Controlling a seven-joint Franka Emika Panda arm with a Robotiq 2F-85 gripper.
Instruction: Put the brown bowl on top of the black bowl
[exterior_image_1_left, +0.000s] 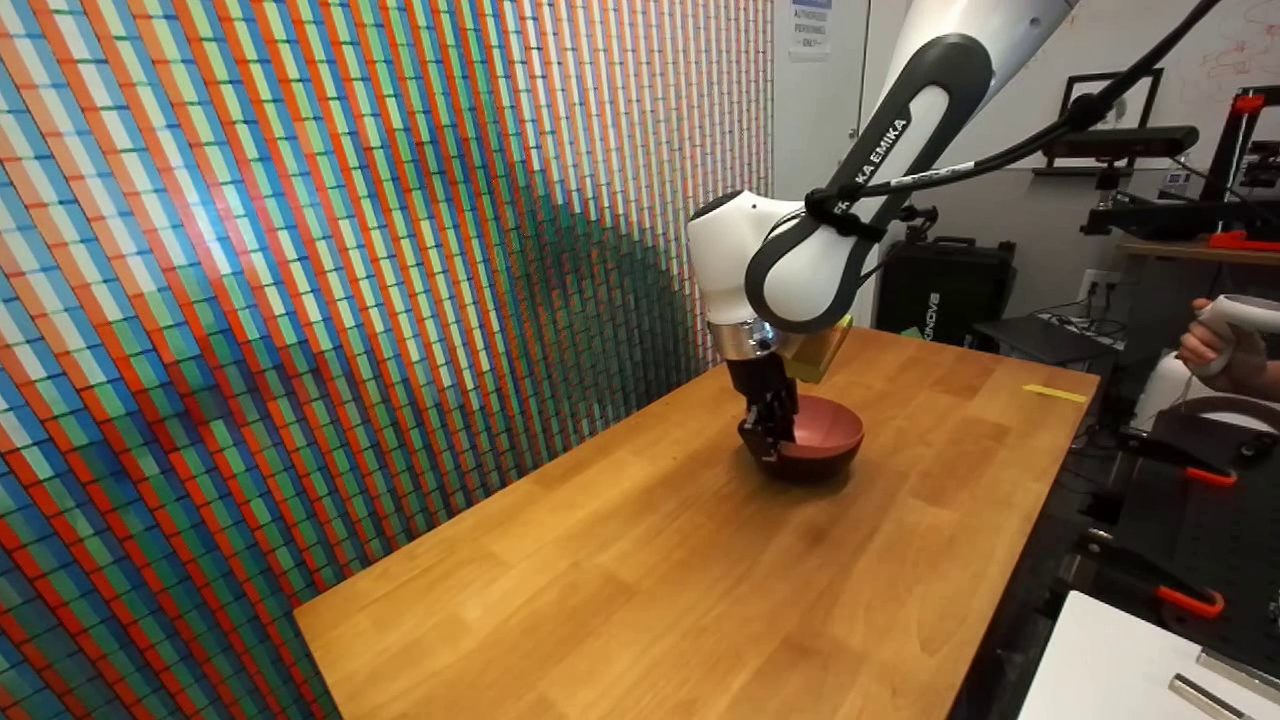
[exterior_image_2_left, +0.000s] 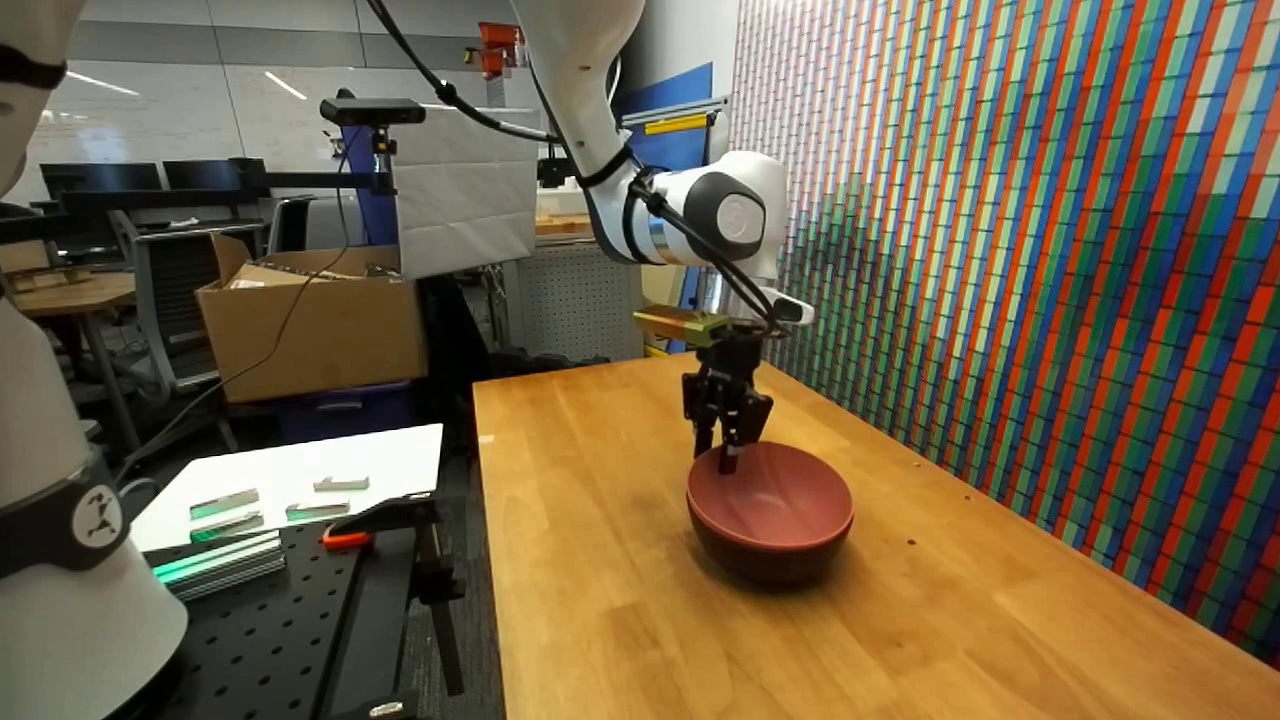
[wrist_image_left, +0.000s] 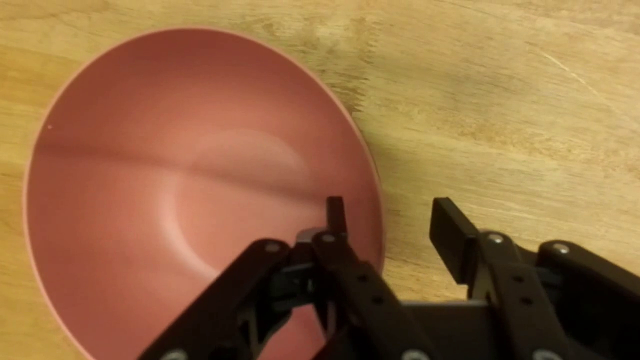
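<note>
The reddish-brown bowl (exterior_image_1_left: 830, 422) rests in the black bowl (exterior_image_1_left: 815, 467) on the wooden table. In an exterior view the brown bowl (exterior_image_2_left: 785, 495) sits level, with the dark side of the black bowl (exterior_image_2_left: 770, 563) under it. In the wrist view the brown bowl (wrist_image_left: 225, 120) fills the left, and it hides nearly all of the black bowl. My gripper (wrist_image_left: 388, 215) is open and straddles the brown bowl's rim, one finger over the inside and one outside. The gripper also shows at the rim in both exterior views (exterior_image_1_left: 775, 448) (exterior_image_2_left: 716, 460). The brown bowl's rim is between its fingers.
The wooden table (exterior_image_1_left: 640, 590) runs along a colourful striped wall (exterior_image_1_left: 380, 250). A strip of yellow tape (exterior_image_1_left: 1054, 393) lies near a table edge. A white board (exterior_image_2_left: 330, 465) with metal bars and a black perforated bench stand beside the table.
</note>
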